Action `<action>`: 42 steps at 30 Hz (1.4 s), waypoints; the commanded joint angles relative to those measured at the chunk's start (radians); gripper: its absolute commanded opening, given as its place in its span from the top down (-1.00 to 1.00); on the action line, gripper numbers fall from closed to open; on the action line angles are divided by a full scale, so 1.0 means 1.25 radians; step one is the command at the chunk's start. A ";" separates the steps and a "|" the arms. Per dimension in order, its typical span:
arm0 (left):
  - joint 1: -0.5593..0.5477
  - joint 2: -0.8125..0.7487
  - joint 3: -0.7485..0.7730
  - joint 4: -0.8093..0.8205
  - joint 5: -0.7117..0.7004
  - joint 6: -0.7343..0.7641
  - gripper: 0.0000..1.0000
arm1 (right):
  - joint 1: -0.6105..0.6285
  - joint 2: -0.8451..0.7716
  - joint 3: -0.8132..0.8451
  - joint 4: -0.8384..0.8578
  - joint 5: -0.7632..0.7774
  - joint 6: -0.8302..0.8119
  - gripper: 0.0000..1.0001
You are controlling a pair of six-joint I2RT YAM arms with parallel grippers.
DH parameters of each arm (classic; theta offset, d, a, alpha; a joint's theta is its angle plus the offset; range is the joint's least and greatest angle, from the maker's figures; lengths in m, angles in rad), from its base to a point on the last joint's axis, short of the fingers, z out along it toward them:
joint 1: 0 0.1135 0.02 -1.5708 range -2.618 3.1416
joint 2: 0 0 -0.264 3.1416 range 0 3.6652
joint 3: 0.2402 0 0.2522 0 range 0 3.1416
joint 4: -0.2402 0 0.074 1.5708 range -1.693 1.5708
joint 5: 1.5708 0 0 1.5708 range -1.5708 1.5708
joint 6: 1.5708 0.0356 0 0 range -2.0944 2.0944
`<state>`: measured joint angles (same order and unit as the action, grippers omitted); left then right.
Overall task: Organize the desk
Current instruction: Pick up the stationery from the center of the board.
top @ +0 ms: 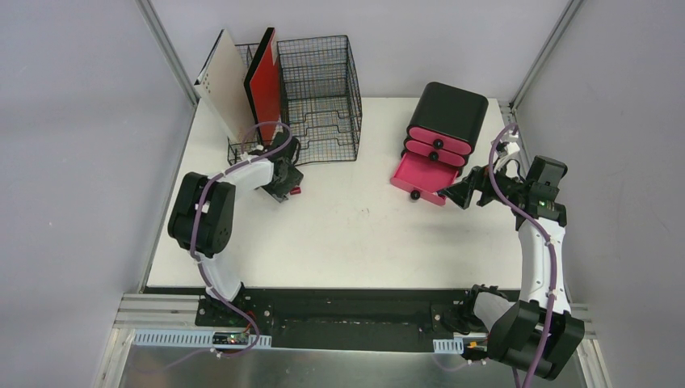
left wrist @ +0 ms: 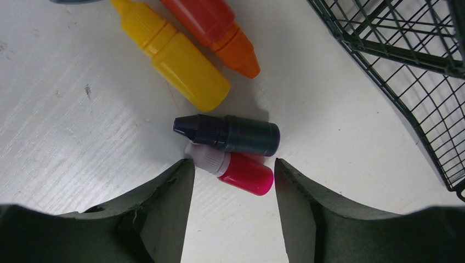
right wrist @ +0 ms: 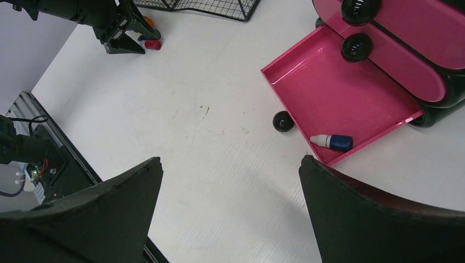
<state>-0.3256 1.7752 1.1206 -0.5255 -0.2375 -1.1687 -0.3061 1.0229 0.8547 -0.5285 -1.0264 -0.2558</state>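
Seen best by the left wrist camera, four small bottles lie on the white desk just off the front corner of the black wire-mesh organizer: a yellow bottle, an orange bottle, a dark blue bottle and, touching it, a pink bottle with a white cap. From the top camera only a speck of red shows there.

The right wrist camera alone shows the contents of the open pink drawer, well to the right of the organizer. A small blue bottle lies on its side near the drawer's front edge.

The left arm bends forward, with the left gripper lowered at the organizer's near edge. Its jaws are about half apart and the pink bottle lies across their mouth. Whether the fingers press on it cannot be told.

The right arm reaches in from the far right of the organizer. The right gripper hangs spread to its widest with nothing in it, beside the black box with pink drawers.

The desk is a flat white top framed in aluminium, with faint scuffs. The organizer stands on its far left part and holds a red board and a cream board.
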 commanded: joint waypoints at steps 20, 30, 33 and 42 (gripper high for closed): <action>0.005 -0.028 -0.033 -0.064 -0.023 -0.001 0.61 | -0.008 -0.025 0.029 0.023 -0.021 0.002 -0.98; 0.005 -0.263 -0.236 0.088 0.063 0.054 1.00 | -0.008 -0.024 0.024 0.026 -0.054 0.007 -0.98; 0.003 -0.365 -0.338 0.198 0.159 0.098 1.00 | -0.007 -0.023 0.008 0.047 -0.097 0.025 -0.98; -0.101 -0.608 -0.550 0.662 0.393 0.174 1.00 | 0.062 0.009 -0.013 0.080 -0.225 0.040 -0.98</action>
<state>-0.3611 1.0935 0.4736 -0.0769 0.1089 -1.0298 -0.2798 1.0180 0.8520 -0.4801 -1.1931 -0.2077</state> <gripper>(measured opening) 0.227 0.990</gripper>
